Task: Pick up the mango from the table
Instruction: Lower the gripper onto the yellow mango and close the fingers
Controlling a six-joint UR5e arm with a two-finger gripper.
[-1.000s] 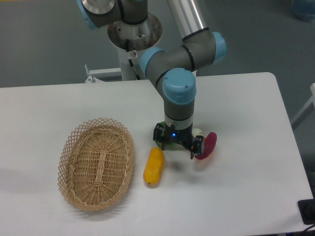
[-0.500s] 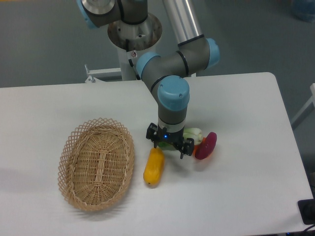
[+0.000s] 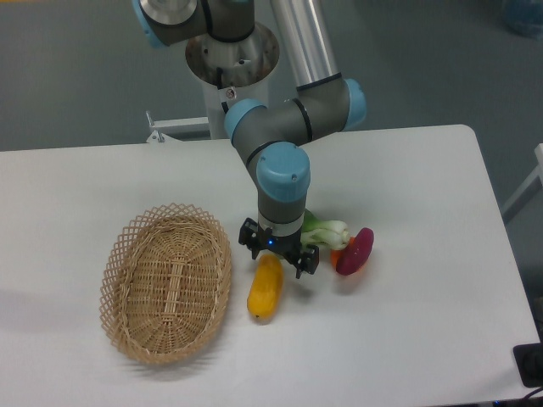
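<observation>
The mango (image 3: 264,289) is a yellow-orange oval lying on the white table (image 3: 407,339), just right of the wicker basket. My gripper (image 3: 273,252) hangs over the mango's far end, pointing down, with its fingers spread to either side. It is open and holds nothing. The gripper body leaves the mango's upper tip in view.
A wicker basket (image 3: 166,281) lies at the left of the mango. A green leafy vegetable (image 3: 325,231) and a dark red-purple item (image 3: 355,251) lie just right of the gripper. The arm's base (image 3: 231,59) stands at the table's far edge.
The gripper has moved left, from above the leafy vegetable and red item to above the mango's far end. The vegetable is now partly uncovered. The objects have not moved.
</observation>
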